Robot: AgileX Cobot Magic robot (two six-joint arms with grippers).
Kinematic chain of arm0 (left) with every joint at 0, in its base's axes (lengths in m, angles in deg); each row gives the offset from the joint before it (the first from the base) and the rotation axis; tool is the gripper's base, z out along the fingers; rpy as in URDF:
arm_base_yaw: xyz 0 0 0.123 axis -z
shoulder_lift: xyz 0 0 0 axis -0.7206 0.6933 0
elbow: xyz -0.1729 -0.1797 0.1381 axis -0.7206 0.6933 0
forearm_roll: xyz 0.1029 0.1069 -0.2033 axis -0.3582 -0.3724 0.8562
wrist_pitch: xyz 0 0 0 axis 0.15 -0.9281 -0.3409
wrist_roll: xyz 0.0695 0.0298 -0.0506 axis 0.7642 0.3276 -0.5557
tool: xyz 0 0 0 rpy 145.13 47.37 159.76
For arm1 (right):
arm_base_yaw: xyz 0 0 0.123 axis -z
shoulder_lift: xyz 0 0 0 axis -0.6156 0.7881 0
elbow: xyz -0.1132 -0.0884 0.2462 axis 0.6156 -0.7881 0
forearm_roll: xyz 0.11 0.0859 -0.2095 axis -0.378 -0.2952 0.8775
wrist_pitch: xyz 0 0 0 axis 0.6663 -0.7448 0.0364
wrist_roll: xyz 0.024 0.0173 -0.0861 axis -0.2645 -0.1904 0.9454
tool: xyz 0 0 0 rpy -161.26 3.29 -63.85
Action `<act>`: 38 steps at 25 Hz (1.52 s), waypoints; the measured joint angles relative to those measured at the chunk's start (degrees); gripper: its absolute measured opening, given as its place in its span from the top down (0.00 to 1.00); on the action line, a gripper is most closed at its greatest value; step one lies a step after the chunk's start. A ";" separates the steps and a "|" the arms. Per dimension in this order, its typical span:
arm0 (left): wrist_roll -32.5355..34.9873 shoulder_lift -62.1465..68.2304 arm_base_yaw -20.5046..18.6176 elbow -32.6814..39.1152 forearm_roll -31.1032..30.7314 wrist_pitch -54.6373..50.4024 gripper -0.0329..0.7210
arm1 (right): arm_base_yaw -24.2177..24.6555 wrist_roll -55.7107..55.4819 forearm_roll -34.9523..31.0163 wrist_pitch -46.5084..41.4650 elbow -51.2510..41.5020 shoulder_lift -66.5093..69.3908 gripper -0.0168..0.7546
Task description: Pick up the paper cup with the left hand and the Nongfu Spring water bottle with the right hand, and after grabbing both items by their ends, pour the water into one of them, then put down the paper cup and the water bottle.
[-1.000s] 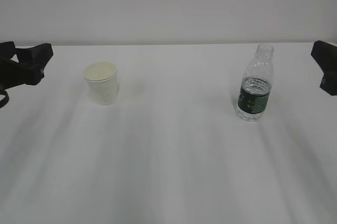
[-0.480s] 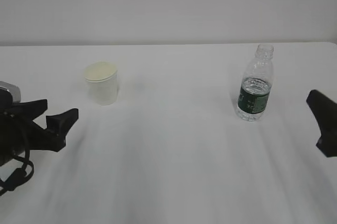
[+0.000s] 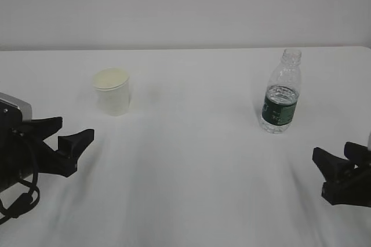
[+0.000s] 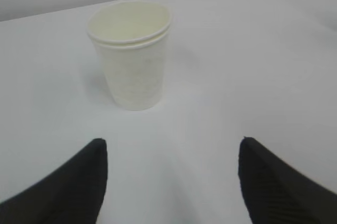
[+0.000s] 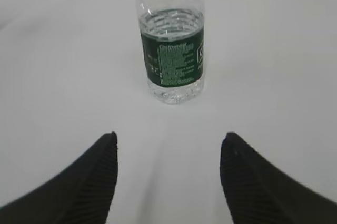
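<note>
Left gripper [image 4: 168, 182] released, paper cup [image 4: 131, 56] standing apart at 12 o'clock. Right gripper [image 5: 168, 176] released, Nongfu Spring water bottle [image 5: 171, 40] upright at 12 o'clock on tabletop [image 3: 191, 142].

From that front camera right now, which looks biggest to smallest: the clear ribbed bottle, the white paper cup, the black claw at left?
1. Black left claw, though nearness to the camera inflates it.
2. Clear ribbed plastic bottle.
3. White paper cup.
</note>
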 joint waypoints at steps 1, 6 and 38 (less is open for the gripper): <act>-0.11 0.00 0.00 0.00 -0.13 0.00 0.22 | 0.00 0.00 0.00 0.00 0.47 1.34 0.38; -0.58 0.00 0.00 0.00 -0.79 0.00 0.24 | 0.00 -0.26 0.00 0.04 4.28 6.02 0.27; -0.58 3.21 0.09 -2.74 -1.08 0.25 0.25 | 0.00 -0.37 1.36 0.39 25.92 24.87 0.11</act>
